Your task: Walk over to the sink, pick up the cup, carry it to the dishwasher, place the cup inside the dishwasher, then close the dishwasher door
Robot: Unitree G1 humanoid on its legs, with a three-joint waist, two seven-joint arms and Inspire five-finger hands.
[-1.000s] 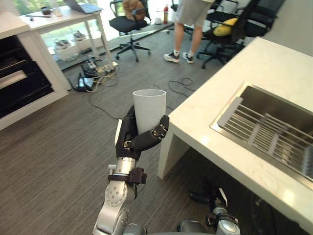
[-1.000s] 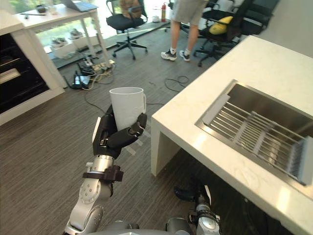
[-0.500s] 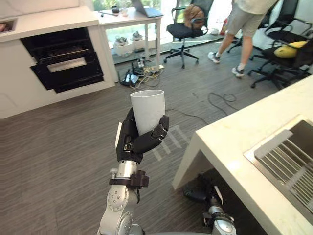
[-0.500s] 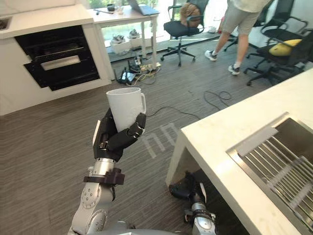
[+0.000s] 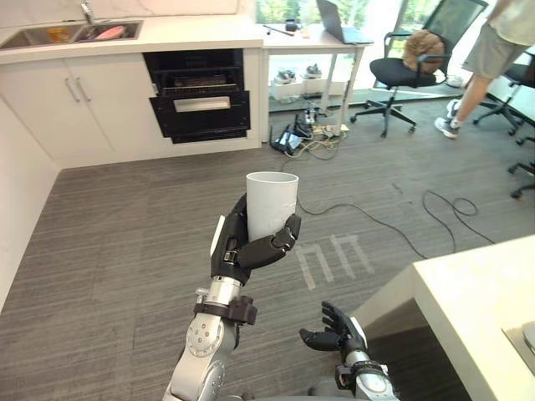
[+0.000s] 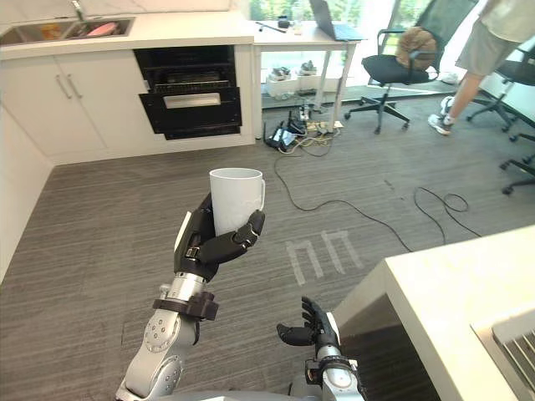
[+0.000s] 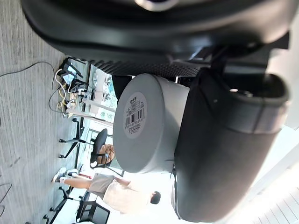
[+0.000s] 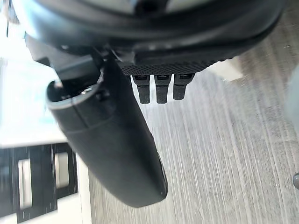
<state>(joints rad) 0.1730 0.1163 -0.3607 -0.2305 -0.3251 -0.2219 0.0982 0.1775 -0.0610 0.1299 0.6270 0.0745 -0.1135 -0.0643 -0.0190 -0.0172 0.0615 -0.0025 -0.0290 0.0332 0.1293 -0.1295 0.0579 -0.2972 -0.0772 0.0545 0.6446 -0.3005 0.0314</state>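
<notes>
A plain white cup (image 5: 272, 200) stands upright in my left hand (image 5: 238, 249), which is shut on its lower half and held up at mid-view over the floor. The left wrist view looks at the cup's labelled base (image 7: 140, 122) past the thumb. My right hand (image 5: 336, 330) hangs low near the bottom edge, fingers relaxed and holding nothing. The black dishwasher (image 5: 201, 96) is set in the white cabinets across the room, its dark inside and a rack showing.
A white counter corner (image 5: 481, 296) juts in at the lower right. Cables and power strips (image 5: 308, 138) lie on the grey floor by a desk (image 5: 322, 38). An office chair (image 5: 414, 71) and a person's legs (image 5: 472, 79) are at the back right.
The camera has swung left: the near counter and its sink slid off to the right, and the cabinets with the dishwasher came into view. The cup stays in my left hand.
</notes>
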